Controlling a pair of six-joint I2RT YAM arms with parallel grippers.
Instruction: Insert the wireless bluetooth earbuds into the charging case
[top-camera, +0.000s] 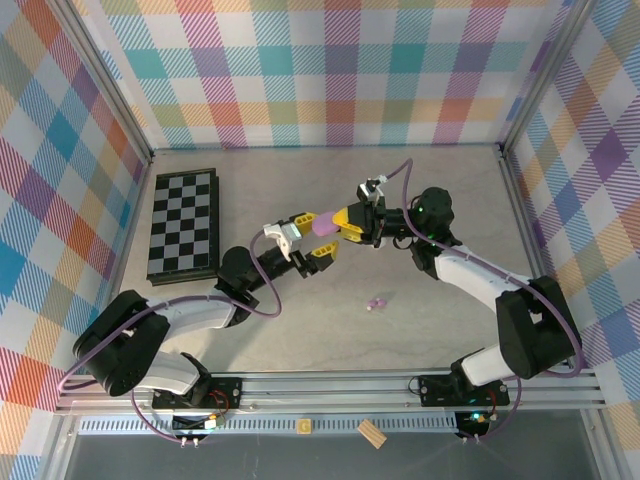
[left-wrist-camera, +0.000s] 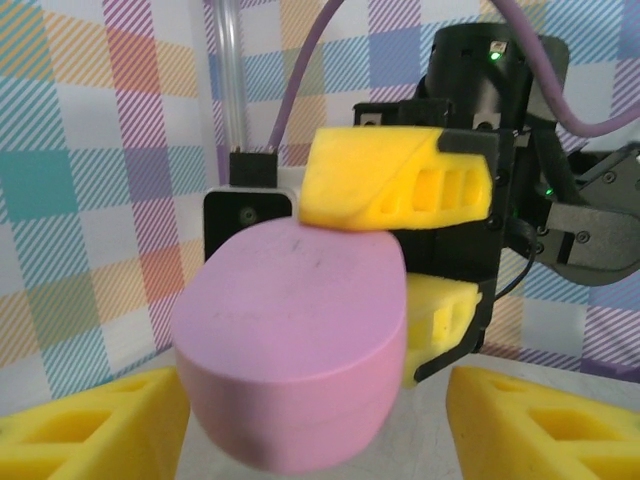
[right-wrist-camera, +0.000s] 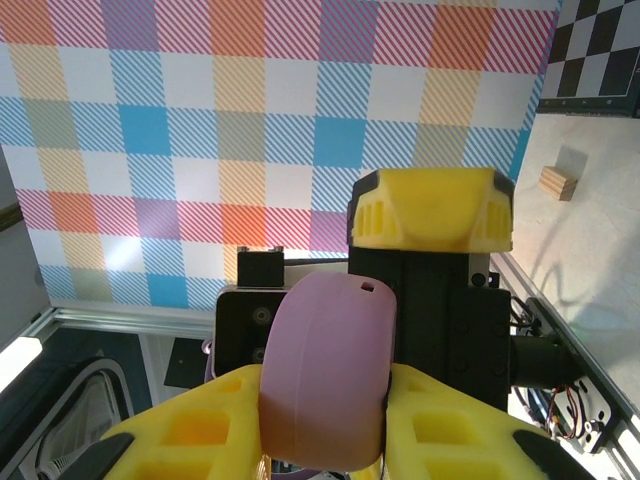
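One lilac charging case (top-camera: 325, 224) is held up above the middle of the bench (top-camera: 440, 330), between the two tools. The right tool (top-camera: 345, 222) is pinching it. In the left wrist view one yellow finger lies on top of the case's far end and the other sits under it. In the right wrist view the case stands on edge between that tool's two fingers.

The left tool (top-camera: 312, 236) faces it from the other side with its jaws spread and the case sitting in the gap. In its own camera one finger looks close against the case's side and the other stands clear of it. A seam runs round the lower part of the case, and the lid looks closed.

Two earbuds (top-camera: 377, 303) can be counted. They are lilac and tiny and lie side by side on the bench, toward the near edge and a little right of the middle. They are well apart from both tools and from the case.

One black-and-white chequered board (top-camera: 183, 225) lies flat along the left edge of the bench. One small wooden block (top-camera: 372, 432) rests outside the near edge, beyond the rail.
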